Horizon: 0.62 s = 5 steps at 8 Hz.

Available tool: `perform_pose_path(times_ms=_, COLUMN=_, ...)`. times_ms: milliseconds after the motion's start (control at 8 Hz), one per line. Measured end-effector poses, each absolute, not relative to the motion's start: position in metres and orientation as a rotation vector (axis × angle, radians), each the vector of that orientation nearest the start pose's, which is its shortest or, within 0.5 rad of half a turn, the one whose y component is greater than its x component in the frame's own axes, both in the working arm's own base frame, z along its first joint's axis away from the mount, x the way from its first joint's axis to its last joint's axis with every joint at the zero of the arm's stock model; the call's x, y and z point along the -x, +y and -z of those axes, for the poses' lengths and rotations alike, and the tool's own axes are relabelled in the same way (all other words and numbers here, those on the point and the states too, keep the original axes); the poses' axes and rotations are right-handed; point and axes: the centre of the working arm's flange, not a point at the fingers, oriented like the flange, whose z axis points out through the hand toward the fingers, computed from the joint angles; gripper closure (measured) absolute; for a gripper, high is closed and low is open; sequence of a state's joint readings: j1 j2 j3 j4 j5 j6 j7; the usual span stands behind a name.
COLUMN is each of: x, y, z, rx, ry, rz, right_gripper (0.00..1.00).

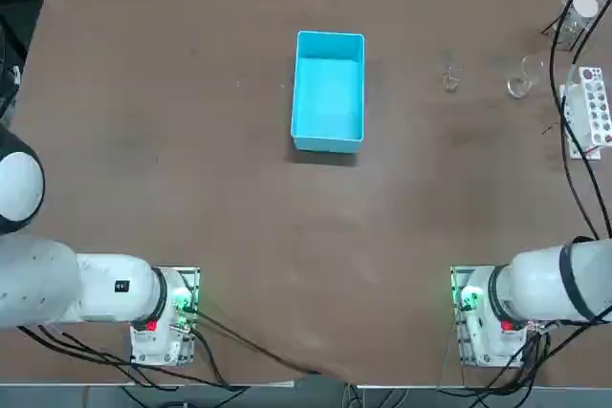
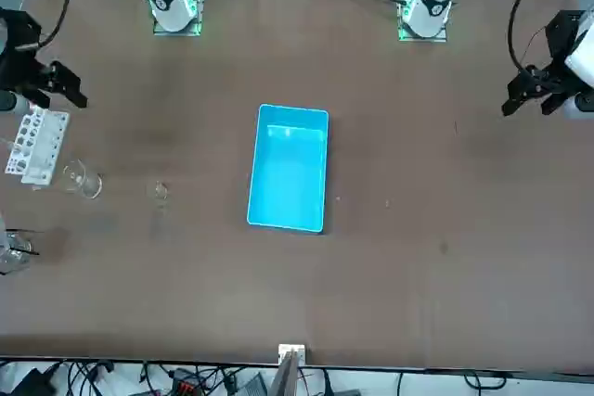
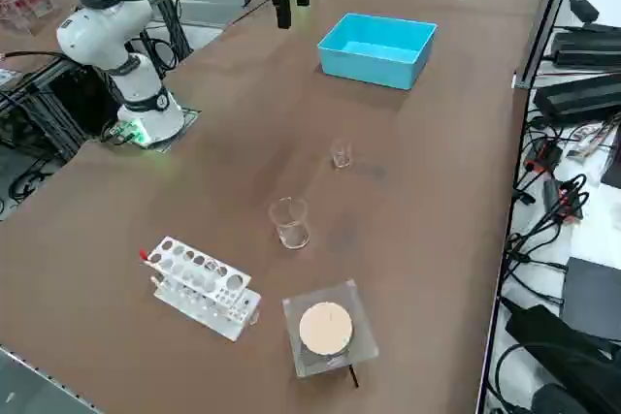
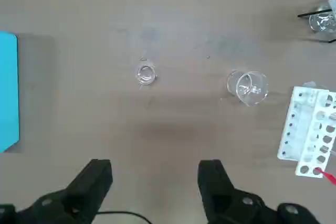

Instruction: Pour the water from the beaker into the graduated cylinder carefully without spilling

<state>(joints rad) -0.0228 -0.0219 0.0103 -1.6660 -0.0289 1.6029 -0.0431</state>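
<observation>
Here, going left to right in the right wrist view, the blue bin (image 4: 8, 90) sits near the middle of the brown table (image 4: 173, 19), then the beaker (image 4: 146, 73), tiny and clear, standing alone on bare tabletop. Further along is a wider glass cup (image 4: 248, 86), and just beside that the white rack (image 4: 310, 132) with round holes. Near the far corner stands a tripod over a glass burner; in the right side view it shows a whitish round centre on a square gauze mat. The right gripper (image 4: 155, 174) hangs well above the table, short of the beaker, its two black fingers (image 4: 94, 179) spread wide apart with nothing between them. All the glassware stands apart from one another and upright
</observation>
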Motion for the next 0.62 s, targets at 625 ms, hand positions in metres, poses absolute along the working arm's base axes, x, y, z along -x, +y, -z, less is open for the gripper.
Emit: perform_pose_path(times_ms=625, x=-0.5467, y=-0.0097, z=-0.5906, rx=3.167, ry=-0.051, rz=-0.108, right_gripper=0.0)
